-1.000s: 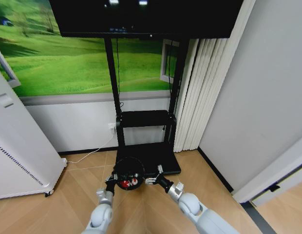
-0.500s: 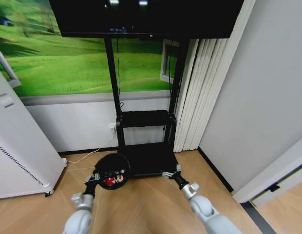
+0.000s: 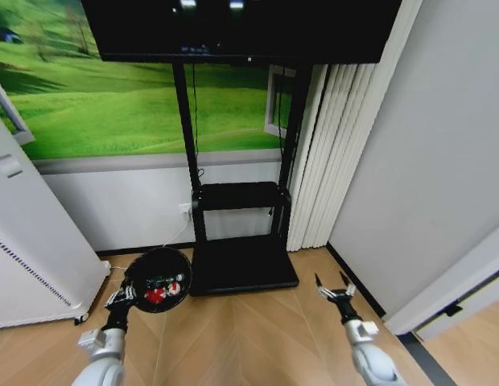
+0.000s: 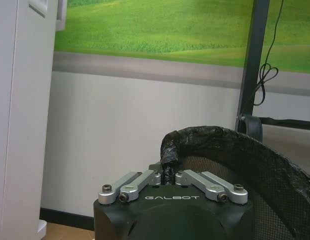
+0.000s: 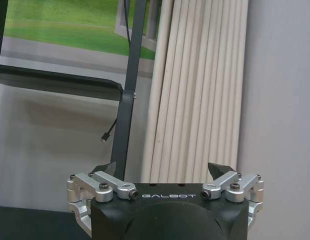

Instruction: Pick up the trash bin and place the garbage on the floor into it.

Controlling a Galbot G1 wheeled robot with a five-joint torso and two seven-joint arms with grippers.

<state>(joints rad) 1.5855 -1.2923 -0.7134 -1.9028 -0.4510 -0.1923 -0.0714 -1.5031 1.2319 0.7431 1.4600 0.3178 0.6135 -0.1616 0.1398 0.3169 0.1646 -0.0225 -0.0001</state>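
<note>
The small black round trash bin (image 3: 158, 279), with dark mesh sides and a crinkled black plastic liner rolled over its rim, hangs above the herringbone wooden floor (image 3: 241, 338) at the left of the scene, near the black flat base of the TV stand (image 3: 243, 263). Inside it lie the red and white pieces of garbage (image 3: 159, 290), with a touch of green among them. The left hand (image 3: 123, 297) grips the bin at its near rim: in the left wrist view its silver metal fingers (image 4: 140, 181) are pressed together, pinching the bunched liner and rim (image 4: 170, 156) between them. The mesh wall curves away to one side of the hand there.

The right hand (image 3: 336, 289) is held low at the right, above bare floor and near the grey wall (image 3: 426, 161), well apart from the bin. Its dark pointed fingertips (image 5: 218, 170) are spread wide and hold nothing. Beyond them stand the white pleated vertical blinds (image 5: 195, 85) and the black metal post of the stand (image 5: 130, 90).
</note>
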